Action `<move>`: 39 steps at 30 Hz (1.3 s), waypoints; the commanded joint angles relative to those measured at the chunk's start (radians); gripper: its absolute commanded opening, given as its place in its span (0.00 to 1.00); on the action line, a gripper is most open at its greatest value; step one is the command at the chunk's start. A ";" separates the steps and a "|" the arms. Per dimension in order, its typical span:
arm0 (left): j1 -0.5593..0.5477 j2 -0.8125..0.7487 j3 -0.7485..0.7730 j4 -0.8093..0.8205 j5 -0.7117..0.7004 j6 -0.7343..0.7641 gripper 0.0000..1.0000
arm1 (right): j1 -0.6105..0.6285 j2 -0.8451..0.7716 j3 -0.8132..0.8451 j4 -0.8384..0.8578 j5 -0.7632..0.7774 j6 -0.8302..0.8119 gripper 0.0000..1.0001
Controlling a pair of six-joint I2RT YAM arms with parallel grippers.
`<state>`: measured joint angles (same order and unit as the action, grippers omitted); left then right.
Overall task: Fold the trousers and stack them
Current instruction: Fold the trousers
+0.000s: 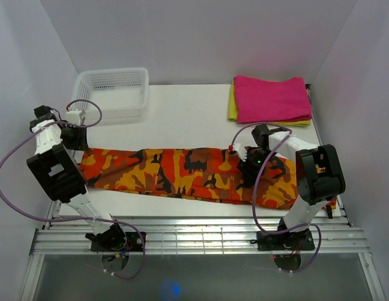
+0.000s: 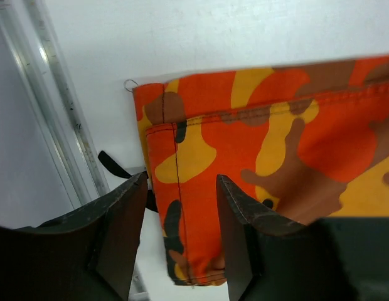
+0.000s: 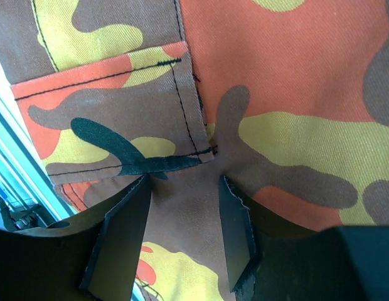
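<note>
One pair of trousers [image 1: 182, 172] is lying flat just in front of one basket [image 1: 119, 110], stretching rightward; two folded cloths [image 1: 273, 99] are sitting far right of the basket. Left gripper [image 2: 182, 177], over the hem nearest the basket, and right gripper [image 3: 185, 179], over a pocket farther right, are standing half-open, holding nothing.

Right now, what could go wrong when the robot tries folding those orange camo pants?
1. The left gripper stands open over just the edge of the hem of the trousers, so closing might catch one layer or slip off.
2. The right gripper hangs open over the corner of the pocket; it may pinch just that flap, and the cloth would probably bunch instead of folding flat.
</note>
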<state>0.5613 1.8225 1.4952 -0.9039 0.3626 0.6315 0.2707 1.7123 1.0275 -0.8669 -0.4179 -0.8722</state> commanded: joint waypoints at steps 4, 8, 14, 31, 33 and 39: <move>-0.001 0.133 0.158 -0.222 0.101 0.451 0.58 | 0.001 0.009 0.026 -0.090 0.039 -0.024 0.53; -0.024 0.195 0.226 -0.280 0.079 0.595 0.56 | 0.001 0.021 0.049 -0.113 0.045 -0.024 0.53; -0.104 0.213 0.224 -0.309 0.019 0.753 0.55 | 0.001 0.041 0.091 -0.155 0.067 -0.024 0.53; -0.192 0.301 0.214 -0.313 -0.117 0.783 0.52 | 0.002 0.040 0.117 -0.182 0.067 -0.030 0.53; -0.190 0.297 0.197 -0.300 -0.135 0.787 0.52 | 0.002 0.038 0.115 -0.181 0.068 -0.031 0.53; -0.192 0.284 0.166 -0.288 -0.160 0.821 0.50 | 0.002 0.036 0.098 -0.178 0.074 -0.042 0.53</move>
<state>0.3698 2.1376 1.6733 -1.1931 0.2161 1.4078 0.2707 1.7496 1.1164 -1.0214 -0.3420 -0.8951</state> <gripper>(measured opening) 0.502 0.533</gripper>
